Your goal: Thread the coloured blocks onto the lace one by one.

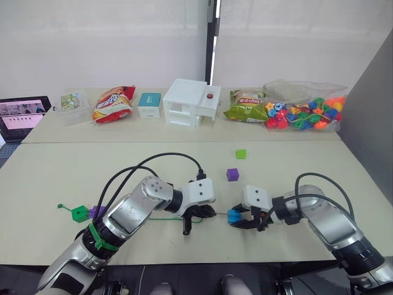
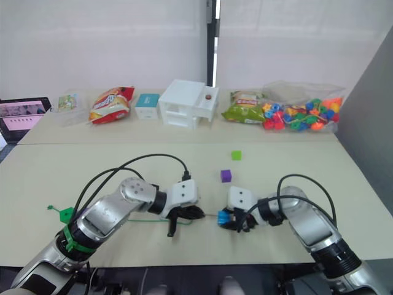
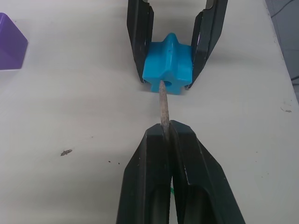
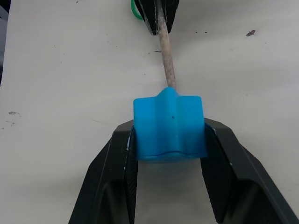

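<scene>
Near edge of table (image 1: 55, 178), both arms brought together at centre. Left pincer (image 3: 167, 128) pressed together on stiff needle-like tip (image 3: 164, 105) of lace (image 1: 161, 217), tip held level and entering hole of blue block (image 3: 168, 70). Right pincer (image 4: 169, 135) pinching blue block from both sides, block resting on or just above table surface; cannot tell which. Tip seen from right wrist reaching edge of block, depth of entry not discernible.

Lace trailing as thin green line from left pincer back toward robot's left, passing under left forearm. Dark green block (image 1: 79, 213) and purple block (image 1: 96, 212) lying side by side near left elbow, touching or nearly so, seemingly on lace, with small knotted tail (image 1: 60, 206) just beyond dark green block.

Second purple block (image 1: 232, 174) loose on table, ahead of the two pincers and near them. Light green block (image 1: 241, 153) loose farther ahead, apart from purple one.

Along far side of second table: tablet (image 1: 22, 114), clear box (image 1: 73, 103), red-orange snack bag (image 1: 114, 102), small teal box (image 1: 149, 104), white drawer unit (image 1: 190, 102), green snack bag (image 1: 245, 106), clear bag of mixed coloured beads (image 1: 307, 110)
</scene>
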`<state>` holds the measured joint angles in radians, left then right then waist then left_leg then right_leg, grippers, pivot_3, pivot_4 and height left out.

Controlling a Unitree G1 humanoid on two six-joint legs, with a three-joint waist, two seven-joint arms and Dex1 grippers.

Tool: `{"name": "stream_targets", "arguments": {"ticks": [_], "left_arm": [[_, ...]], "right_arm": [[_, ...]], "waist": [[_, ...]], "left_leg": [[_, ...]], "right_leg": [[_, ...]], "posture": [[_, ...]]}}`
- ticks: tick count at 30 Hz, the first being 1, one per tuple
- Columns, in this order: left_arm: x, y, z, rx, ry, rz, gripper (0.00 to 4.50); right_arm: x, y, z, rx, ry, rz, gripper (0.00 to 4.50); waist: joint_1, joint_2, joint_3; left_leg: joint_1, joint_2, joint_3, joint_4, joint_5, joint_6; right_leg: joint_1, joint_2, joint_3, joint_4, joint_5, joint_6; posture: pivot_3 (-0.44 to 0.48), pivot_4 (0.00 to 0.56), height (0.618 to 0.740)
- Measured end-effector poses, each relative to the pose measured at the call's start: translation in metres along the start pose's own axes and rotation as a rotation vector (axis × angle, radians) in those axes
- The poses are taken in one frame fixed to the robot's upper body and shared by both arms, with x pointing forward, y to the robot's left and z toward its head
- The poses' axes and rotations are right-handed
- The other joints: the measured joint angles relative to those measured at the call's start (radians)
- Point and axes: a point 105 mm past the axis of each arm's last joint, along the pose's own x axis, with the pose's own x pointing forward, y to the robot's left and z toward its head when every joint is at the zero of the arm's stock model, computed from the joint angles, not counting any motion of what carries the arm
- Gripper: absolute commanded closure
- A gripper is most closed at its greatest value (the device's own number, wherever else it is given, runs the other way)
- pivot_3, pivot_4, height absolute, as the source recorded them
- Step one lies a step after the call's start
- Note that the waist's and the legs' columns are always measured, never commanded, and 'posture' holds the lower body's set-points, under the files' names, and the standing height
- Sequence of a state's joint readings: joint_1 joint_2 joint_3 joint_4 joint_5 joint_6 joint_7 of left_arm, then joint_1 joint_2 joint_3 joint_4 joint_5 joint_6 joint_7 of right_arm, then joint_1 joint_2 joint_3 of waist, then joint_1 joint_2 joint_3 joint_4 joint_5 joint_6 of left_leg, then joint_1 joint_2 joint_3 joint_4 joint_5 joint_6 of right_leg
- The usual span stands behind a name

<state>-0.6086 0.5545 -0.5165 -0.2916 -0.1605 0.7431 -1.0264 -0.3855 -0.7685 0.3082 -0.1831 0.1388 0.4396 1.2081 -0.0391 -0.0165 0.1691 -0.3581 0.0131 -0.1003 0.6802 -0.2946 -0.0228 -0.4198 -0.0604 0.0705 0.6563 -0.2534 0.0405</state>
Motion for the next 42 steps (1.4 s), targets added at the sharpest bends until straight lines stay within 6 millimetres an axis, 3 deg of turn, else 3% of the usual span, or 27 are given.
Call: {"name": "stream_targets", "arguments": {"ticks": [24,40,42], "left_arm": [[0.010,-0.002,-0.002,-0.012,-0.021,-0.046,4.50],[0.029,-0.001,-0.002,-0.033,-0.077,-0.089,4.50],[0.030,-0.001,-0.001,-0.025,-0.084,-0.088,3.81]], "right_arm": [[0.006,0.004,0.006,0.025,-0.006,-0.002,3.14],[0.007,0.004,0.007,0.040,0.000,-0.012,3.14],[0.006,0.004,0.006,0.034,0.004,-0.011,3.14]], "waist": [[-0.001,0.000,0.000],[0.001,0.000,0.000],[0.003,0.000,0.000]], "left_leg": [[0.000,0.000,0.000,0.000,0.000,0.000],[0.000,0.000,0.000,0.000,0.000,0.000],[0.000,0.000,0.000,0.000,0.000,0.000]], "right_leg": [[0.000,0.000,0.000,0.000,0.000,0.000],[0.000,0.000,0.000,0.000,0.000,0.000],[0.000,0.000,0.000,0.000,0.000,0.000]], "posture": [[0.000,0.150,0.740],[0.000,0.150,0.740],[0.000,0.150,0.740]]}}
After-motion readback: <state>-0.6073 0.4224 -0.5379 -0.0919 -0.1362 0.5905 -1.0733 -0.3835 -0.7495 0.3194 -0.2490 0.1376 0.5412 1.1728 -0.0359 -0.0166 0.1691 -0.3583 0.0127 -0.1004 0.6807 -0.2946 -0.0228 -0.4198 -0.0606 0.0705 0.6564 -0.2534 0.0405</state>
